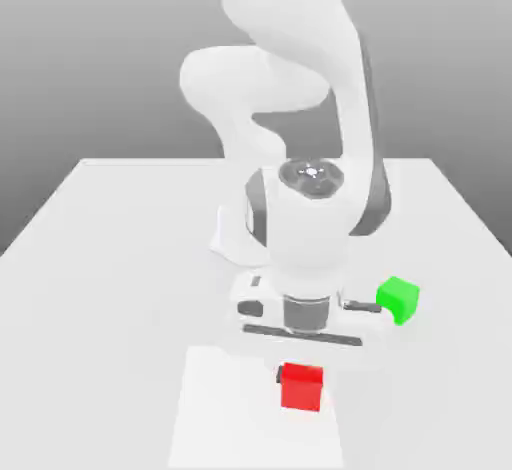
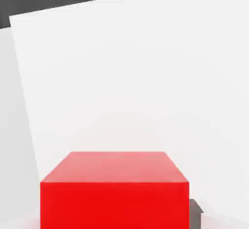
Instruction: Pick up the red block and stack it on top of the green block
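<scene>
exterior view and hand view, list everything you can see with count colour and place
red block: one, bright red, on the table near the front edge, right under the arm's hand; close up in the hand view
green block: one, bright green, on the table toward the exterior view's right, apart from the red block
table: one, white, under both blocks
arm: one, white with grey joints, bent down over the red block
gripper: one, white and grey, pointing down at the red block, jaws shut on it

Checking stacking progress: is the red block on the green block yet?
No. The red block sits on the table, apart from the green block.
</scene>
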